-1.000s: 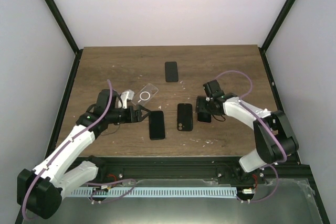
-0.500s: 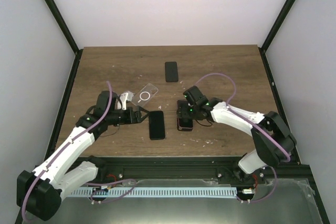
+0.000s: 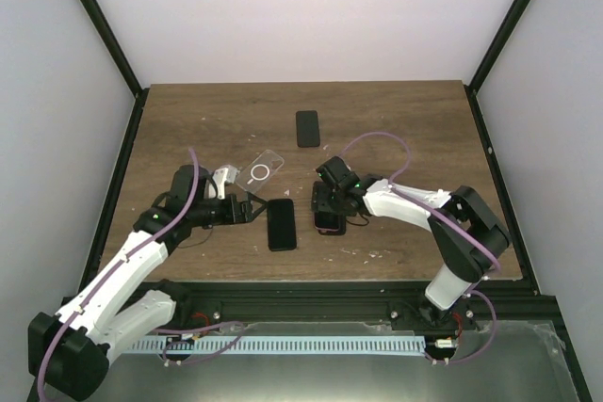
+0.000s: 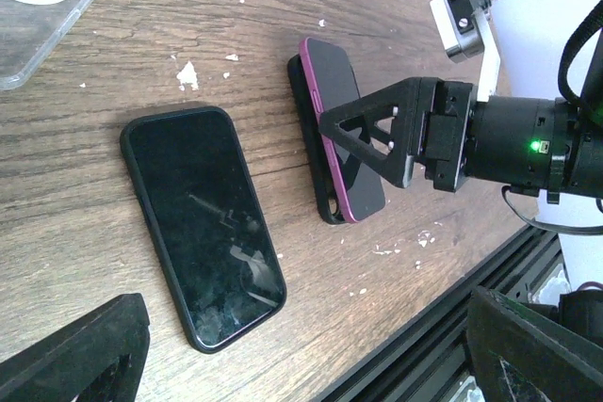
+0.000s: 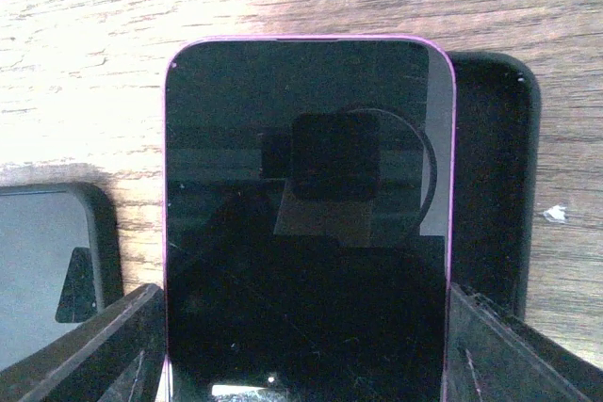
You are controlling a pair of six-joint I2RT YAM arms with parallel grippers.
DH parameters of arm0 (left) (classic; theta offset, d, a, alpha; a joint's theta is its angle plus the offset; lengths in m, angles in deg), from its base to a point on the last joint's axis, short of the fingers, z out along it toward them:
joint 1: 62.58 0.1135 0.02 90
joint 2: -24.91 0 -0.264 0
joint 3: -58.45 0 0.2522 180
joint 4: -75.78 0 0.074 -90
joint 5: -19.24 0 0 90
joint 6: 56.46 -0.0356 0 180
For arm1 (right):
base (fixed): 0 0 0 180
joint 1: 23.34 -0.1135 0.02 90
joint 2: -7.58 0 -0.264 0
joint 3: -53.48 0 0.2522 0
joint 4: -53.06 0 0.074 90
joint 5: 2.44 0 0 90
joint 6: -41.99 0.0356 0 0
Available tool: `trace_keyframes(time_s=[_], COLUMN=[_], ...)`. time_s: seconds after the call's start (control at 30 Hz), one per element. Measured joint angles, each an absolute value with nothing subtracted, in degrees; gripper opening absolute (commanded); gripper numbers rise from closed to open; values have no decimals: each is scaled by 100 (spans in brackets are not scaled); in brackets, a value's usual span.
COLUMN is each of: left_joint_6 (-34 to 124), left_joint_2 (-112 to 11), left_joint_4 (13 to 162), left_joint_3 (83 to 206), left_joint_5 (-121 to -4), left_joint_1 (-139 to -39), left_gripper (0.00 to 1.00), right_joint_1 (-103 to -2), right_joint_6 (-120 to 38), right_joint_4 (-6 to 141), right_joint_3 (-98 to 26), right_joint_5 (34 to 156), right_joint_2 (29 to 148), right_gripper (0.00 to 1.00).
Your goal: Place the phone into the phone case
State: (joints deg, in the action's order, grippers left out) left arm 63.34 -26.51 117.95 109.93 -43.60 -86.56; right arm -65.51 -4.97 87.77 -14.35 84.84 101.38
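Top external view first: across the wooden counter (image 3: 188,120), my right arm has swung left over the last second. It carried the purple phone (image 4: 332,77) from open wood to a spot above the black phone case (image 5: 485,185), which a second ago lay bare and uncovered. The transfer is done, and I judge that what remains is lining up and pressing home.

The right claw (image 3: 328,206) is clamped on the purple phone across its long edges, a finger on each side in the right wrist view. The left claw (image 3: 252,206) hangs with its fingers wide apart, holding nothing, near the black cased phone (image 4: 203,237). It has barely shifted.

The black phone case is still empty in the sense that matters. The purple phone sits on top of it and off to one side, tilted in the left wrist view. One long strip of the case's well shows bare past the phone's edge.

The other handset looks already seated in its own dark case. The clear case (image 3: 264,168) beyond it holds nothing. A small dark phone (image 3: 307,127) lies alone at the far side.
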Motion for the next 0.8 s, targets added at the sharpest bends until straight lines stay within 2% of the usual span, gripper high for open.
trace_keyframes(time_s=[0.8], left_joint_6=[6334], left_joint_2=[-2645], left_joint_4=[11795], left_joint_3=[10958], left_joint_5=[-4362], left_joint_1=[-8656], left_gripper=[94], right_joint_1=[-6556], right_joint_6=[-376], right_joint_4=[8770], right_joint_3=[-1303], right_joint_5=[8152], right_joint_2=[10169], right_gripper=[70])
